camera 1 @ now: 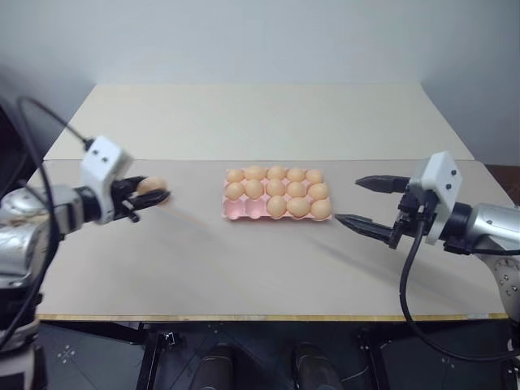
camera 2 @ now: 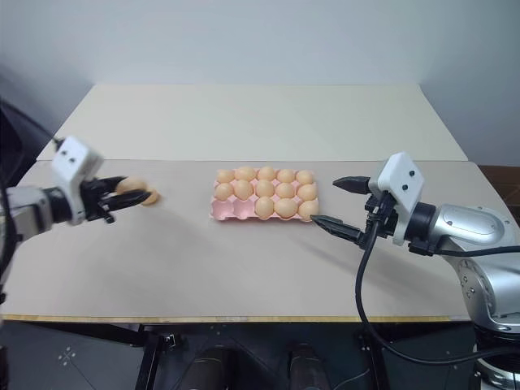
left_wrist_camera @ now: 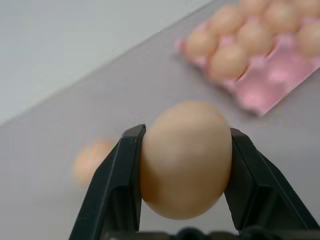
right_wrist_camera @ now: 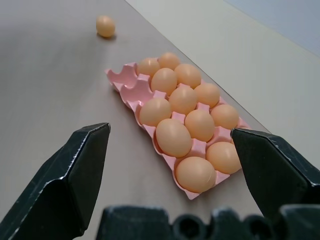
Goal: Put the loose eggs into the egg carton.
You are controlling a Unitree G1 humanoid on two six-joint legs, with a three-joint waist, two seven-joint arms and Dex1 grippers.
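1. Head views: the left gripper (camera 1: 154,197) is clamped on one egg (camera 1: 150,186), held above the beige table (camera 1: 244,268), well to the left of the pink egg carton (camera 1: 236,210). In the right eye view a second tan shape, seemingly another loose egg (camera 2: 149,197), sits just beyond the fingertips on the table; I cannot be sure of it from here.

2. Head views, carton: it lies flat near the table's middle. Thirteen eggs fill its cups; the two cups at the near-left end show bare pink.

3. Head views, right side: the right gripper (camera 1: 367,202) hangs just right of the carton with its two black fingers spread wide apart, nothing between them.

4. Left wrist view: the held egg (left_wrist_camera: 186,159) is pinched between both black fingers (left_wrist_camera: 115,190). Behind it, blurred, a loose egg (left_wrist_camera: 90,160) lies on the table, and the carton (left_wrist_camera: 265,90) sits further off.

5. Right wrist view: the spread fingers (right_wrist_camera: 70,175) frame the carton (right_wrist_camera: 131,90), its empty cups at the far end. One loose egg (right_wrist_camera: 105,26) lies on the table beyond that end.
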